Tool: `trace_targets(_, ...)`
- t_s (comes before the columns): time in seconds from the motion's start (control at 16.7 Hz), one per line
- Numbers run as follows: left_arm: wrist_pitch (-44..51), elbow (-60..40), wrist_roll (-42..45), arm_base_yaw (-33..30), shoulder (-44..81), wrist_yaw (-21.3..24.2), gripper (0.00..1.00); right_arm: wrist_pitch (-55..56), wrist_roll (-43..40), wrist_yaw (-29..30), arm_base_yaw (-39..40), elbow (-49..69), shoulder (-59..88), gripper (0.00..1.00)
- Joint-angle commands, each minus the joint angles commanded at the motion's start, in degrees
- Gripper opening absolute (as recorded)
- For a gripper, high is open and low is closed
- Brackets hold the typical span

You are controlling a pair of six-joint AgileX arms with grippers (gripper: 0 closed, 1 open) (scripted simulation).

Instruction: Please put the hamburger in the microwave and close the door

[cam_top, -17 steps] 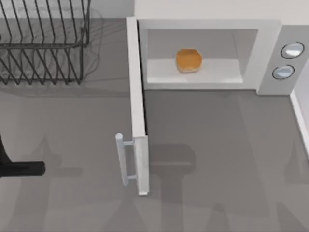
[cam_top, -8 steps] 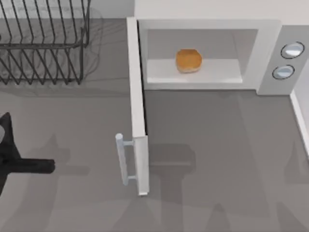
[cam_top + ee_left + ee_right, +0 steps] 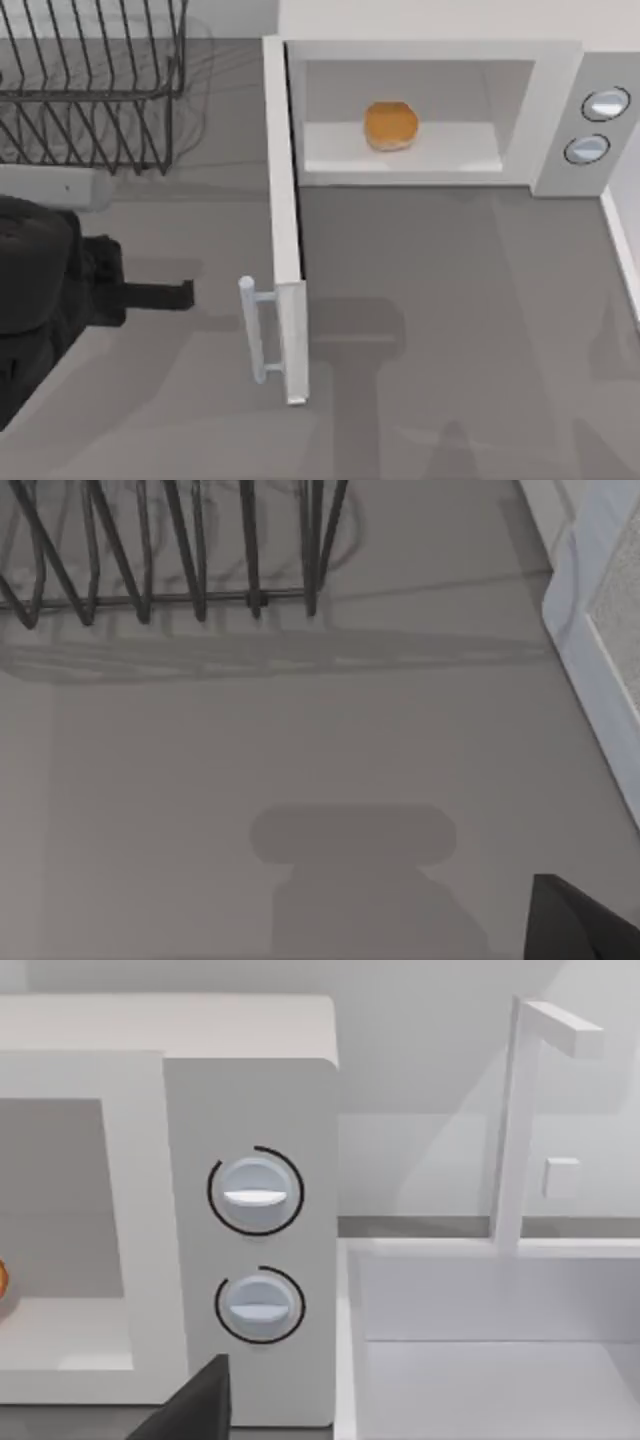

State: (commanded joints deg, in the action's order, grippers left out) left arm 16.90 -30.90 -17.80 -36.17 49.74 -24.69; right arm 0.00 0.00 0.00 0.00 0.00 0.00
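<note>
The hamburger point(image 3: 391, 126), a small orange-brown bun, rests on the floor of the microwave point(image 3: 430, 50) cavity, and its edge shows in the right wrist view point(image 3: 3, 1282). The door point(image 3: 284, 200) stands wide open, swung out at a right angle towards the table's front, with its silver handle point(image 3: 254, 330) on its left face. My left gripper point(image 3: 183, 294) points right at the door's outer face, a short gap to the left of the handle. The door's edge also shows in the left wrist view point(image 3: 610, 680). My right gripper point(image 3: 195, 1405) hangs in front of the knobs point(image 3: 255, 1192).
A black wire dish rack point(image 3: 90, 90) stands at the back left, behind the left arm point(image 3: 40, 290). A white sink point(image 3: 500, 1360) with a tap point(image 3: 510, 1120) adjoins the microwave on its right. Open grey tabletop point(image 3: 460, 320) lies in front of the cavity.
The left arm has come in from the table's left edge; its gripper has moved right and slightly back, closer to the door's handle. Hamburger and door have not moved.
</note>
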Motion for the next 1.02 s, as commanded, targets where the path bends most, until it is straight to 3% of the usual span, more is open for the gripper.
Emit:
trace_targets(0.42,15.7,-14.7,-8.9,-0.9,13.8,0.1,0.00,0.0,0.0,0.0,0.0,0.0,0.0,1.00)
trace_targets(0.78,15.8,-14.8,-9.0,-0.7,14.0,0.2,0.00,0.0,0.0,0.0,0.0,0.0,0.0,1.00)
trace_targets(1.02,9.6,-9.6,-8.9,-0.7,16.6,0.3,0.00,0.0,0.0,0.0,0.0,0.0,0.0,1.00)
